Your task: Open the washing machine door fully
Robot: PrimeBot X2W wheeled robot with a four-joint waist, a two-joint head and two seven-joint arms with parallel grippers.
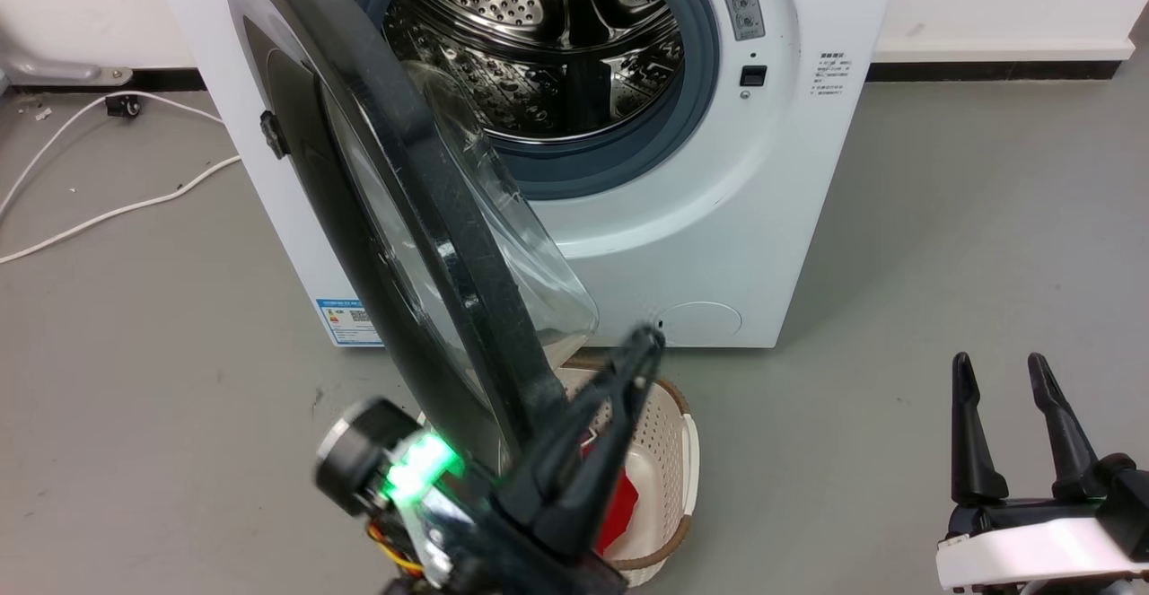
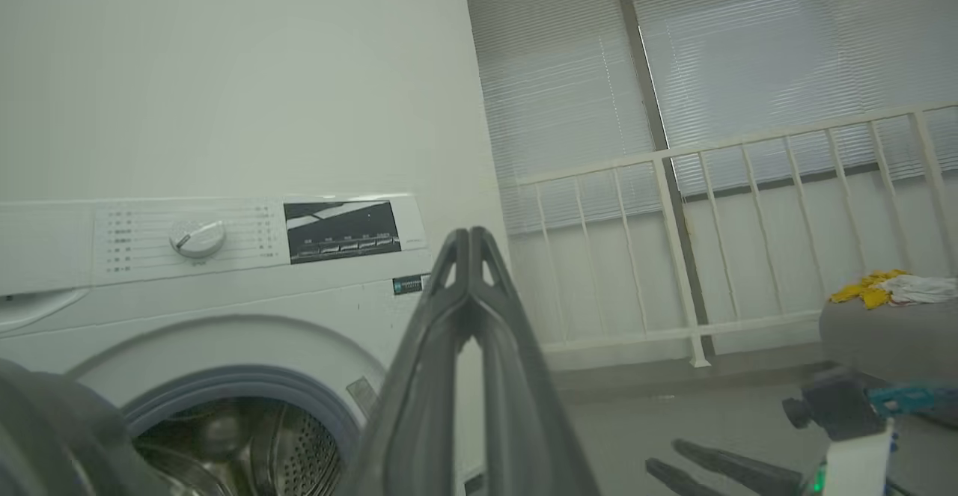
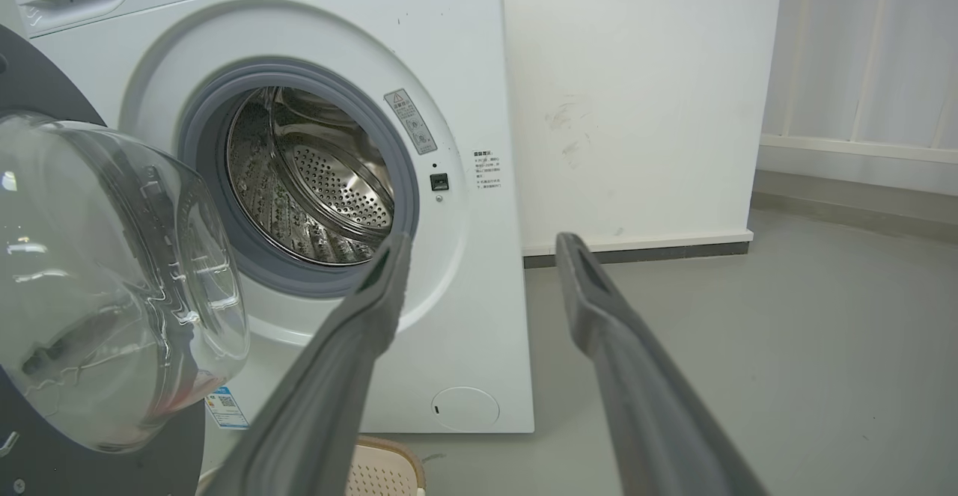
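**The round glossy black washing machine door [image 1: 471, 294] stood half open, before the big white front-loading washing machine [image 1: 718, 218].**

The left gripper [image 1: 644, 344], fingers pressed together, was just beside the door's lower edge, above a cream perforated plastic basket [image 1: 689, 451] standing under the door. The right gripper [image 1: 1001, 371], fingers spread, was well apart. The left wrist view showed the round white control dial [image 2: 197, 238]; the right wrist view, the door's clear glass bowl [image 3: 112, 279].

Grey floor [image 1: 942, 218], white wall [image 3: 636, 69], blinds [image 2: 748, 47] behind white railing [image 2: 677, 256], white cable [image 1: 108, 215] on floor.
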